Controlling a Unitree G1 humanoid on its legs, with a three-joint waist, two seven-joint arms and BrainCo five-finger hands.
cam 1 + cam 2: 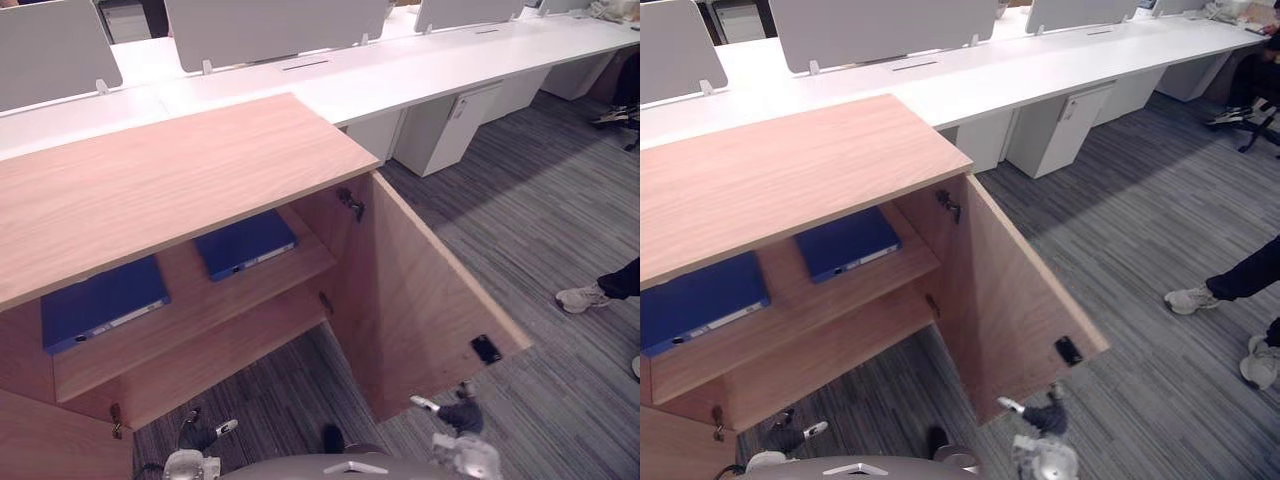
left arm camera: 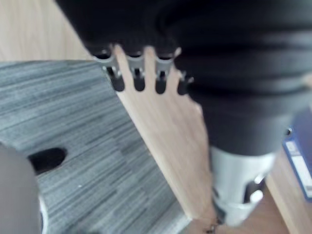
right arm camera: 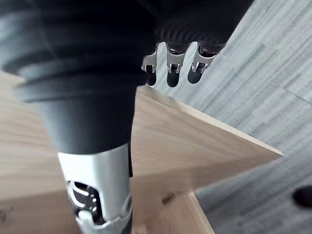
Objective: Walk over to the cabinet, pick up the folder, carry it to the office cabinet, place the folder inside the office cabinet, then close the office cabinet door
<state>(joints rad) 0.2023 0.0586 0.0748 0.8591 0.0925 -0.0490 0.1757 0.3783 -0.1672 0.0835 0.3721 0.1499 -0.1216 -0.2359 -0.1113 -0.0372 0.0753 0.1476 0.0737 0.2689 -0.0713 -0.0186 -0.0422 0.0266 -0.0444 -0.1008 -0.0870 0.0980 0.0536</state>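
Two blue folders lie flat on the upper shelf of the open wooden cabinet [image 1: 170, 180]: one at the left [image 1: 100, 303], one nearer the middle [image 1: 245, 243]. The cabinet's right door [image 1: 420, 300] swings wide out towards me. My left hand [image 1: 200, 436] hangs low before the lower shelf, fingers [image 2: 139, 73] relaxed and holding nothing; a folder's corner [image 2: 300, 156] shows past it. By the open door's lower outer corner hangs my right hand [image 1: 458, 415], its fingers [image 3: 173, 68] relaxed and empty just beyond the door's outer upright edge.
Behind the cabinet runs a long white desk [image 1: 400, 70] with grey divider panels and a white pedestal [image 1: 445, 125] beneath. A person's shoe [image 1: 585, 297] rests on the grey carpet at the right. The cabinet's left door [image 1: 50, 440] juts in at the lower left.
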